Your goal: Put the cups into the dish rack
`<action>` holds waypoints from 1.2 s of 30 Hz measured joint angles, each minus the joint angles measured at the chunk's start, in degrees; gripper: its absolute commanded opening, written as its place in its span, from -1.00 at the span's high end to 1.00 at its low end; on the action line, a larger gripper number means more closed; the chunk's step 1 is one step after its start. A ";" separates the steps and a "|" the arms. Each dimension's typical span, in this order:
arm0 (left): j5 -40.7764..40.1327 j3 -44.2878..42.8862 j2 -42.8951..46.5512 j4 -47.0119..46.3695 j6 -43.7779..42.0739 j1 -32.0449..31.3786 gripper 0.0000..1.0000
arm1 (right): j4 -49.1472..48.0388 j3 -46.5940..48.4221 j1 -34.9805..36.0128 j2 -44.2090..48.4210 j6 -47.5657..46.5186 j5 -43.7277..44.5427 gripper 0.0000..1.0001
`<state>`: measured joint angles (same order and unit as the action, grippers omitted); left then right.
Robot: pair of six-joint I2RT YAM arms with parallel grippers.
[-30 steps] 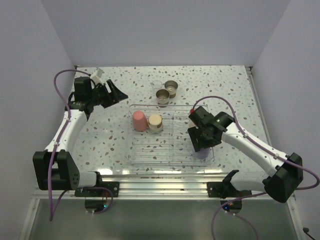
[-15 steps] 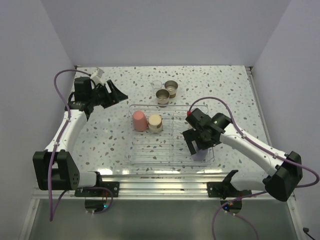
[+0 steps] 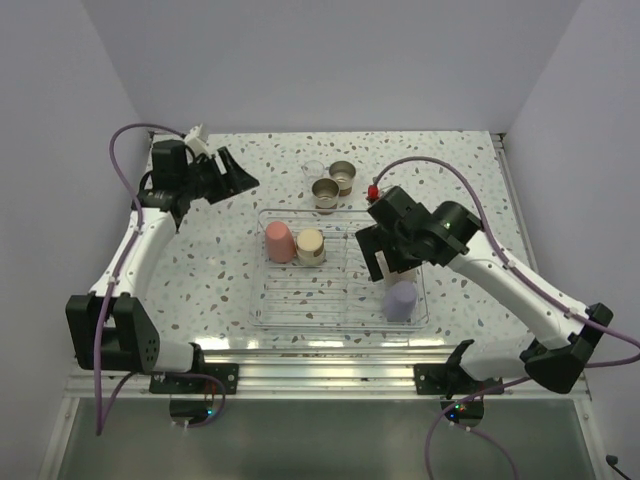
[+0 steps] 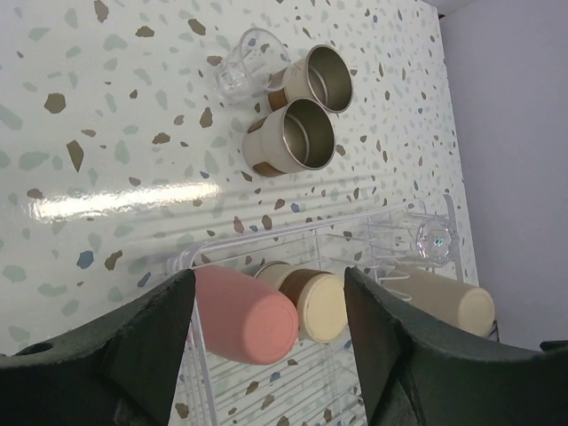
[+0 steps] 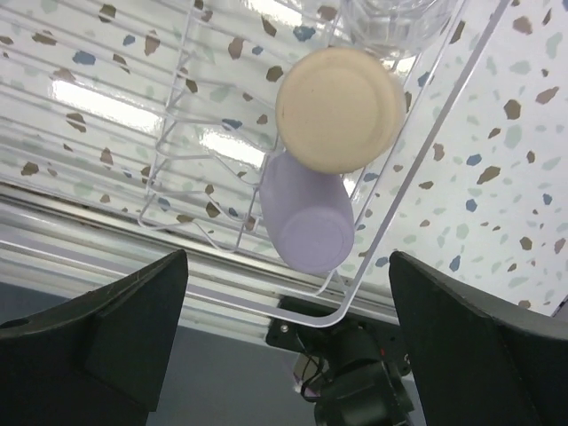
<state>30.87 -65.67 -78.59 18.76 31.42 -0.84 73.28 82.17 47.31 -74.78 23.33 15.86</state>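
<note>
- right gripper point(image 3: 388, 262): jaws spread as wide as they go, nothing in them; hangs over the 3 o'clock side of the dish rack point(image 3: 320, 322), just above the cups there.
- left gripper point(image 3: 235, 175): jaws well apart but not at full spread, empty; held above the table point(image 3: 450, 170) at 10 o'clock of the rack, angled toward the loose cups. Likely lined up for the next pick.
- rack sits mid-table and holds five cups.
- coral-pink cup point(image 4: 247, 326) and tan-banded steel cup point(image 4: 312, 304) are side by side and touching at the rack's 10 o'clock part, both base up.
- a row runs along the right wall: clear cup point(image 5: 390, 22) at 2 o'clock, beige cup point(image 5: 340, 109) at 3 o'clock, lavender cup point(image 5: 308, 216) at 5 o'clock.
- beige and lavender bases face up. Mouth-down probably so they drain and sit steady on the ribs.
- lavender stands free near the front corner, nothing gripping it.
- still on the table at 12 o'clock of the rack, close together and mouths up: near steel cup point(image 4: 293, 138), far steel cup point(image 4: 319, 78), loose clear cup point(image 4: 244, 73).
- judgement: five of eight loaded, three left. Those need flipping to match the others.
- risk: the three stand tight together, so a grab on one may knock its neighbour.
</note>
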 measured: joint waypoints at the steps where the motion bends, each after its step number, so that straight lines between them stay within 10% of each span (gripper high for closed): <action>1: -0.59 -1.36 -0.81 0.31 -0.46 -0.72 -0.41 | -0.02 1.03 0.00 -0.11 0.00 0.37 -0.97; 18: -11.91 -43.45 -39.15 12.96 -8.00 -17.44 -0.33 | -1.79 14.29 -12.02 -9.38 -0.46 -5.16 -0.97; 36: -20.63 -51.08 -50.47 22.03 -11.10 -23.47 -0.11 | -1.11 5.66 -13.25 -1.84 1.11 -4.90 -0.97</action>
<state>10.24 -116.75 -129.05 40.80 20.32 -24.32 72.16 87.83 34.06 -76.62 24.45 10.96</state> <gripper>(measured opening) 0.580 0.983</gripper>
